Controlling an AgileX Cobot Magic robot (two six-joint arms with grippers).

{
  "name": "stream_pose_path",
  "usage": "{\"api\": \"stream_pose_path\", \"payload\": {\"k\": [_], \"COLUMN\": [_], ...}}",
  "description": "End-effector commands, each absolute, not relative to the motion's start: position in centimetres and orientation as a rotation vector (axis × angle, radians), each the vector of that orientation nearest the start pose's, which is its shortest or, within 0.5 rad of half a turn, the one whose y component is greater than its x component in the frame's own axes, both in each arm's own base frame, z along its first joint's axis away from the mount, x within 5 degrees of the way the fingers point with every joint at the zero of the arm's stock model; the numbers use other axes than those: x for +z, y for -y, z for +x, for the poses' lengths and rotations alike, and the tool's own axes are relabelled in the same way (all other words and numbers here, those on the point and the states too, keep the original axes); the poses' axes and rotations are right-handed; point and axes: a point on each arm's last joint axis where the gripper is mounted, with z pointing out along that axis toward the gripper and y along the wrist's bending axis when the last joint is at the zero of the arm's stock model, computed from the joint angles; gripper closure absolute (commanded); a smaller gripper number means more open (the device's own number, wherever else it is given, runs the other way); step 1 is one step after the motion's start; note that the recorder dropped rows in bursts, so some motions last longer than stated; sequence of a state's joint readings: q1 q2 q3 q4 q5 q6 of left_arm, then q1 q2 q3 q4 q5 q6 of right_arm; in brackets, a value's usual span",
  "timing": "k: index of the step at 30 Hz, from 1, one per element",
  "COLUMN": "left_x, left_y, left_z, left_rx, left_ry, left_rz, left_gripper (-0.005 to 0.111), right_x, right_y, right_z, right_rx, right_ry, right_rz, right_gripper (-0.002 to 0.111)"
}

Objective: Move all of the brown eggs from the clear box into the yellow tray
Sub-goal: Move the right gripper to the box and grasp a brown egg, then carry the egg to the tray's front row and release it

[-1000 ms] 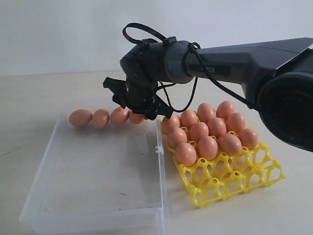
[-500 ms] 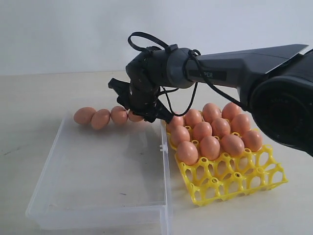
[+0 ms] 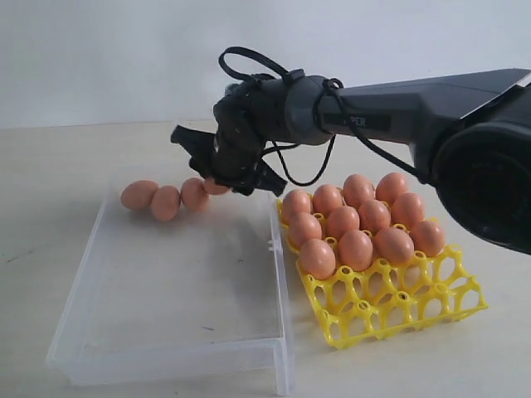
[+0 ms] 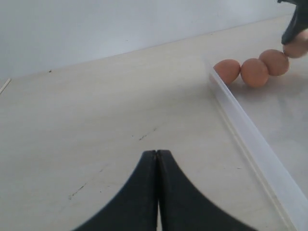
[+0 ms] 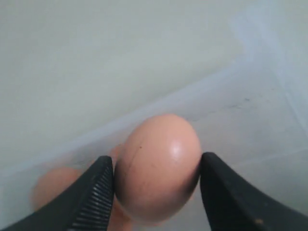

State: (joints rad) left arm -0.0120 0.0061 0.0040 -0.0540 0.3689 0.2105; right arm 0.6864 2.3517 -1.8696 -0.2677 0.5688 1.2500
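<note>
Right wrist view shows the right gripper (image 5: 156, 161) pinching one brown egg (image 5: 159, 166) between its two black fingers (image 5: 94, 197). The egg's long way points out along the fingers, so they squeeze its narrow sides. Under the gripper is the far end of the clear box (image 3: 166, 365). Three more brown eggs (image 3: 165, 202) lie in a row just beside the held one, on the side away from the arm. The yellow tray (image 3: 390, 311) is on the other side of the gripper, back toward the arm and a bit lower. It sits just beside the box and already holds many eggs. Its empty cups are at the edge farthest from the gripper, so the egg likely has to ride over the full cups. The right arm is the near one for this job. The left gripper (image 4: 157, 155) is pressed together, holds nothing, and sits over the table outside the box wall, well apart from the tray. Compared with half a second ago, the right gripper is a little higher, and the egg seems to have come up with it.
</note>
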Motion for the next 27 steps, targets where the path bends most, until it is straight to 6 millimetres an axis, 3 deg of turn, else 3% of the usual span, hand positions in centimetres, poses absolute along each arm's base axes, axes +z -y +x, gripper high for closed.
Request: {"api": "stream_pose_path", "payload": {"k": [1, 4, 6, 10, 13, 16, 20, 27], "left_x": [18.1, 18.1, 18.1, 18.1, 18.1, 18.1, 18.1, 18.1], "left_y": [0.3, 0.3, 0.3, 0.3, 0.3, 0.3, 0.3, 0.3], "left_z": [5.3, 5.3, 5.3, 5.3, 5.3, 5.3, 5.3, 5.3], "left_rx": [0.076, 0.076, 0.076, 0.076, 0.075, 0.075, 0.077, 0.076], "left_ry": [-1.837, -1.837, -1.837, -1.837, -1.837, -1.837, -1.837, -1.837], "left_rz": [0.161, 0.161, 0.161, 0.161, 0.160, 0.160, 0.162, 0.160], "left_gripper": [0.107, 0.107, 0.107, 0.107, 0.107, 0.107, 0.107, 0.107], "right_x": [20.0, 21.6, 22.3, 24.9, 25.8, 23.7, 20.2, 16.2], "right_y": [-33.4, -33.3, -32.6, -29.3, -24.9, -20.1, -16.4, -14.6], "right_z": [39.6, 38.0, 36.9, 32.4, 27.6, 23.1, 19.7, 18.1], "right_rx": [0.662, 0.584, 0.550, 0.596, 0.533, 0.461, 0.428, 0.355], "right_ry": [-2.369, -2.316, -2.297, -2.115, -1.927, -1.869, -1.921, -2.011], "right_rz": [0.132, -0.177, -0.287, -0.480, -0.614, -0.599, -0.538, -0.578], "right_gripper": [0.108, 0.108, 0.108, 0.108, 0.108, 0.108, 0.108, 0.108]}}
